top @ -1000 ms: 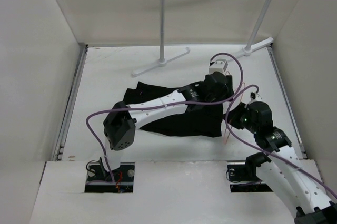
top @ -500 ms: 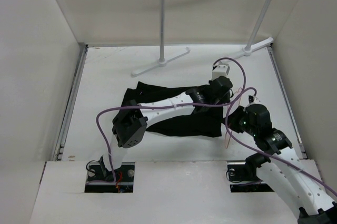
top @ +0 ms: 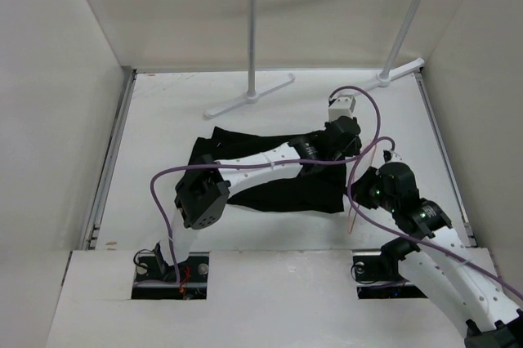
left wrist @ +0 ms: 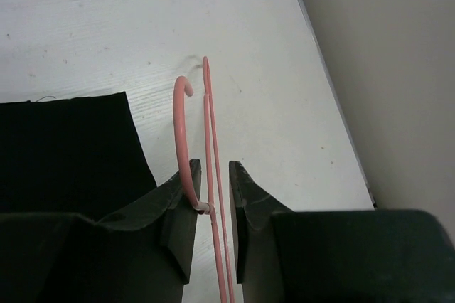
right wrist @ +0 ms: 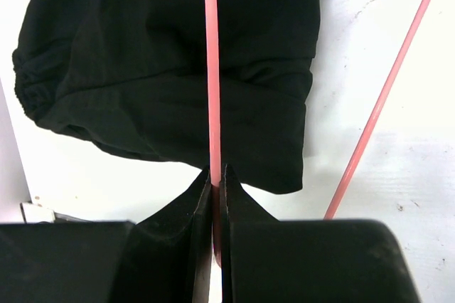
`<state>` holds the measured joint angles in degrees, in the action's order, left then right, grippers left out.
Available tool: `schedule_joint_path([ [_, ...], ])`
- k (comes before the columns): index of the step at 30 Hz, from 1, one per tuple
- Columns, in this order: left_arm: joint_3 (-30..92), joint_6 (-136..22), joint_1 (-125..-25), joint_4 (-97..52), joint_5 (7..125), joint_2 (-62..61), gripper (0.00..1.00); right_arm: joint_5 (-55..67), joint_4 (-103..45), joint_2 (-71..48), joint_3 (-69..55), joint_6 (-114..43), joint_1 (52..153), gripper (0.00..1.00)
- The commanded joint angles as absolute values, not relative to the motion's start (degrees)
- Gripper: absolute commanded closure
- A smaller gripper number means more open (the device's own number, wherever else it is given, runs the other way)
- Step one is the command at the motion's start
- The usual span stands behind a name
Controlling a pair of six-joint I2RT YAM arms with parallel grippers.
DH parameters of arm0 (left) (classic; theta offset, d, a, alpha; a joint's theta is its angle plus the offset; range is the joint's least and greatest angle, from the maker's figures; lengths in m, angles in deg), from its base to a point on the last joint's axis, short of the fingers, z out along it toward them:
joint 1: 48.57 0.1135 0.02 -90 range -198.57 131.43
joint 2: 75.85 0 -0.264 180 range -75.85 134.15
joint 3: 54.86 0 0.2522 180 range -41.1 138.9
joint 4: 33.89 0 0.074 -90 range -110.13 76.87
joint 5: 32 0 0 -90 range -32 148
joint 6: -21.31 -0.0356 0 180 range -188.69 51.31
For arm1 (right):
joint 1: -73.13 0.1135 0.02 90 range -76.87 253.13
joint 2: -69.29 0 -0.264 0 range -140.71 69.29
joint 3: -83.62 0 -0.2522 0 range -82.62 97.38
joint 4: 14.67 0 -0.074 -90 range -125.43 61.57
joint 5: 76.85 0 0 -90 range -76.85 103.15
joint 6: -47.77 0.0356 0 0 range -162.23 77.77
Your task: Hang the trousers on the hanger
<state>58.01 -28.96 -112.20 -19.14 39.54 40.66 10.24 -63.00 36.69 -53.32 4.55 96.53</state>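
Jaws of the right gripper (right wrist: pixel 215 182) are seen pressed shut on one wire side of the hanger (right wrist: pixel 211 68), which is held crossing over the trousers (right wrist: pixel 142 68); its other side slants above bare table (right wrist: pixel 398 196) just beside the cloth. The left gripper (left wrist: pixel 213 168) is shown with its jaws parted around the hanger's neck, the hook curling just beside the trousers' edge. The black trousers are spread flat mid-table, partly covered by the left arm. A white-and-silver rail stand (top: pixel 253 37) is pictured at the far end, well apart.
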Motion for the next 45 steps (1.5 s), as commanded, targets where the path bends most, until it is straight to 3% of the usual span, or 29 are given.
schedule_joint_path([
  [1,57.6,-27.6,-112.3,-21.7,40.8,40.7,0.81,11.6,-62.9,36.8,-50.8,4.7,97.1,0.94],
  [11,55.7,-25.5,-112.2,-21.1,42.5,41.0,0.69,11.6,-62.3,35.4,-49.8,3.3,96.9,0.93],
  [16,55.7,-25.1,-112.1,-20.6,43.8,41.6,0.8,11.7,-62.1,34.9,-49.5,3.1,96.6,0.93],
  [19,55.7,-24.1,-111.8,-20.0,43.9,41.7,0.96,11.8,-62.4,34.2,-49.0,2.7,96.5,0.93],
  [22,53.7,-23.1,-111.5,-20.3,41.8,40.3,1.0,12.0,-63.2,34.4,-48.8,2.6,96.5,0.91],
  [27,45.4,-17.1,-112.0,-26.1,34.2,36.4,1.0,13.2,-65.7,34.7,-47.3,2.5,95.7,0.51],
  [30,40.9,-14.6,-113.0,-30.3,29.8,35.2,1.0,12.8,-66.1,33.2,-45.4,1.2,94.3,0.41],
  [32,38.3,-13.4,-113.4,-33.6,27.9,34.9,1.0,12.9,-65.6,31.5,-45.1,0.7,93.3,0.46],
  [36,35.2,-9.8,-113.5,-37.0,26.1,34.7,1.0,14.6,-61.2,25.4,-45.3,0.7,90.3,0.83],
  [38,35.0,-8.6,-113.5,-37.4,25.6,34.6,1.0,15.6,-57.4,21.4,-45.4,0.6,88.4,0.83],
  [39,35.0,-8.5,-113.6,-37.6,25.3,34.5,1.0,16.4,-55.1,19.4,-45.6,0.3,87.6,0.8],
  [42,35.3,-8.6,-113.5,-37.8,24.7,34.5,1.0,17.9,-48.6,13.3,-46.2,0.3,85.5,0.55],
  [45,34.8,-8.5,-112.9,-37.6,24.2,34.5,1.0,16.3,-40.8,5.9,-46.8,-0.3,83.8,0.51],
])
